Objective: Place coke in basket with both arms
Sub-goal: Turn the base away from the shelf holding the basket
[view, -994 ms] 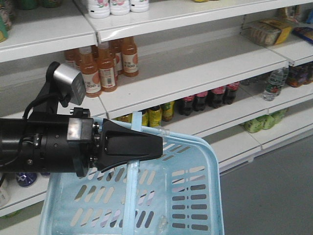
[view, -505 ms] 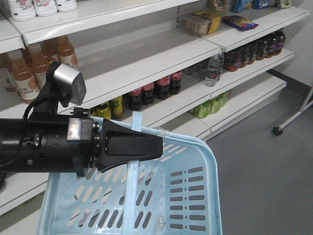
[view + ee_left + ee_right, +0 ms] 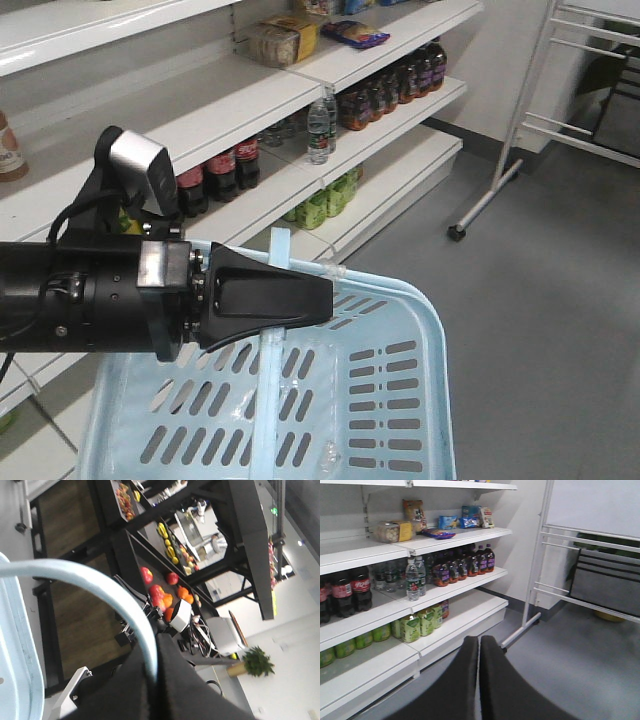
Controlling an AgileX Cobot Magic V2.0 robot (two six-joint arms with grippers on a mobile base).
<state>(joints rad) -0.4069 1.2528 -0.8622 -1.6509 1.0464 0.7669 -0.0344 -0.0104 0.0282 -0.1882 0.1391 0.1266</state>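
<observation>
left arm [image 3: 80, 300]: comes in level from the left edge, thick and black, and carries a silver-grey camera block [image 3: 140, 165] on top.

left gripper [image 3: 322, 297]: points right above the far-left part of the basket [image 3: 435, 400], clamped tight on the handle [image 3: 266, 400]. in the left wrist view, takes the pale blue strap straight into the seam between its two black fingers.

basket: lies below and to the right of that gripper, light blue, with slotted walls and floor.

coke [image 3: 215, 168]: stands upright in a short row on a middle shelf [image 3: 275, 190], far and left, just right of the camera block in the front view. shows red labels, and keeps well apart from the basket and from both grippers.

further right at the same level: clear water bottles [image 3: 318, 125]. one shelf lower: green bottles [image 3: 330, 195].

far right: a white rack [image 3: 521, 100] on the grey floor.

right gripper [image 3: 479, 640]: shows only in its own wrist view, fingers pressed together with nothing between them, and faces the shelves, with the coke at the left edge of that view.
</observation>
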